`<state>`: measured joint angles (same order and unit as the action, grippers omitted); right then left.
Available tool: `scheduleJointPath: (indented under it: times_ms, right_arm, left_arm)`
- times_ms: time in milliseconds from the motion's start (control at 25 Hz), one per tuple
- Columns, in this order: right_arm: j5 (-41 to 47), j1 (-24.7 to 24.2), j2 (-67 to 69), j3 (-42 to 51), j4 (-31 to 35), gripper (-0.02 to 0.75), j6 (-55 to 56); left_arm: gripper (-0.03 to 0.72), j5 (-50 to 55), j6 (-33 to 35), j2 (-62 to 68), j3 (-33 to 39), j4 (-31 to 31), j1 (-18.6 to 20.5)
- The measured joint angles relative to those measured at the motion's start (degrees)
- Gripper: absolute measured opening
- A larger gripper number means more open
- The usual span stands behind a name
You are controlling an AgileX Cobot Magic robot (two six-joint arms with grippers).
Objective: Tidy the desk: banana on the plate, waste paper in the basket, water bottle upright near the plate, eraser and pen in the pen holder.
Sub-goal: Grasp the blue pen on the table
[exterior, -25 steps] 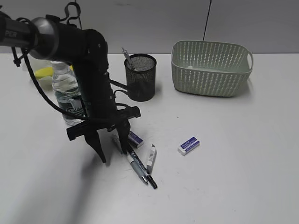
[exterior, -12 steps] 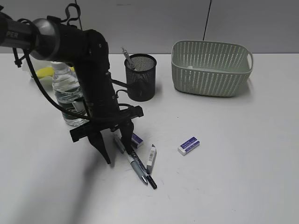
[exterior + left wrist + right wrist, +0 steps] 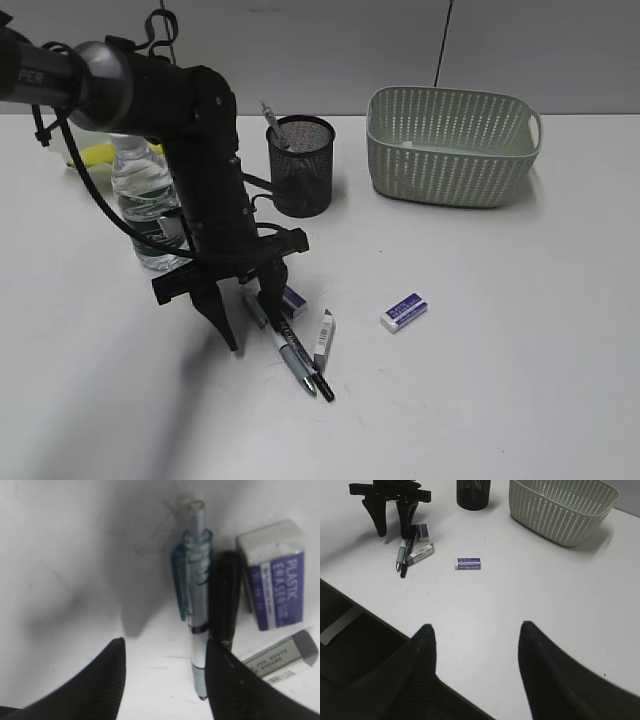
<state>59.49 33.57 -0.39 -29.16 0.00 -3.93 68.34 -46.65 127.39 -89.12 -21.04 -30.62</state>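
— While the left gripper (image 3: 248,322) is held low over the desk (image 3: 480,380), what is shown of its jaws?

— They are seen parted with nothing between them. In the left wrist view the clear pen (image 3: 196,605) and the black pen (image 3: 223,600) lie side by side just at the right finger's inner edge, at about one o'clock from the gap, so a slight shift toward them is judged necessary before closing.

— And the erasers?

— One purple-sleeved eraser (image 3: 276,577) is seen just beside the black pen at three o'clock; a grey-sleeved one (image 3: 280,652) lies at five o'clock. A third eraser (image 3: 404,311) sits well apart, at three o'clock from the pens in the exterior view.

— Where are the receptacles?

— The pen holder (image 3: 300,165) is placed at twelve o'clock from the pens, with something already stood in it; the basket (image 3: 452,145) at two o'clock. The water bottle (image 3: 145,200) is stood upright at ten o'clock; something yellow behind it is mostly hidden.

— The right gripper (image 3: 475,645)?

— It is held open and empty, well clear, presumably kept out of the left arm's way.
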Motion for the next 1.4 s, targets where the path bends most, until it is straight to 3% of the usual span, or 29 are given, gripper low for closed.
scheduleJointPath:
  times_ms: [360, 600, 880, 1400]
  right_arm:
    - [0.0, 0.0, 0.0, 0.0, 0.0, 0.426, 0.0]
    - [0.0, 0.0, 0.0, 0.0, 0.0, 0.426, 0.0]
    - [0.0, 0.0, 0.0, 0.0, 0.0, 0.426, 0.0]
    - [0.0, 0.0, 0.0, 0.0, 0.0, 0.426, 0.0]
  left_arm:
    - [0.363, 1.44, -0.1, 0.4, -0.47, 5.84, -0.07]
    - [0.361, 1.44, -0.29, 0.51, -0.47, 5.57, -0.07]
    - [0.356, -1.74, -2.05, 0.51, -0.47, 0.32, -0.07]
    - [0.356, 1.07, -3.17, 0.57, -0.47, 5.8, 2.22]
